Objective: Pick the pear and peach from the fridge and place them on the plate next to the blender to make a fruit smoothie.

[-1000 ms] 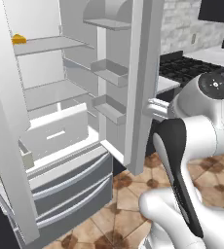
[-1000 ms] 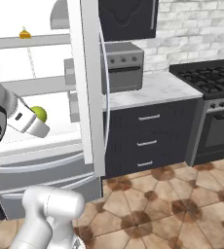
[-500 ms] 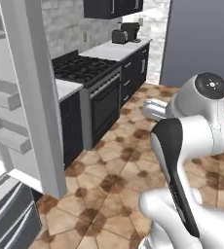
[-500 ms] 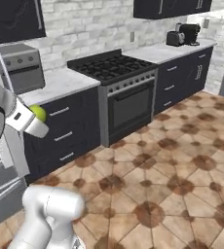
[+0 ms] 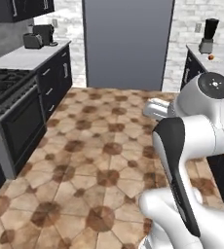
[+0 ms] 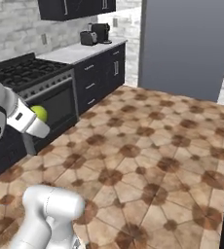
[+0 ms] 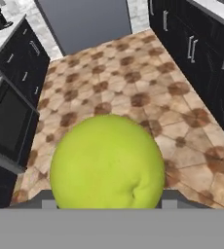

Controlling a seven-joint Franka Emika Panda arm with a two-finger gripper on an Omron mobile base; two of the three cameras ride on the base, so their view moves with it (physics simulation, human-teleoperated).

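Observation:
My gripper [image 6: 39, 117] is shut on the pear [image 6: 40, 113], a yellow-green fruit held at about stove height over the floor. Close up in the hand view, the pear [image 7: 107, 163] sits between the two fingertips of the gripper [image 7: 107, 194]. Far off at the upper right of the left base view, the blender [image 5: 209, 34] stands on a white counter. A small orange-red peach [image 5: 211, 57] lies just in front of it. The plate cannot be told apart from the white counter top. The fridge is out of view.
A black stove with oven [image 5: 14, 109] [image 6: 33, 80] lines the left side. Further along, dark cabinets carry a toaster and coffee machine [image 5: 38, 35] [image 6: 95, 34]. A tall grey panel [image 5: 128, 44] closes the far end. Brown tiled floor [image 5: 94, 155] lies open between the cabinet rows.
The base has turned, so both base views have swung from the open fridge past the stove to the far end of the kitchen. The pear stays in the gripper.

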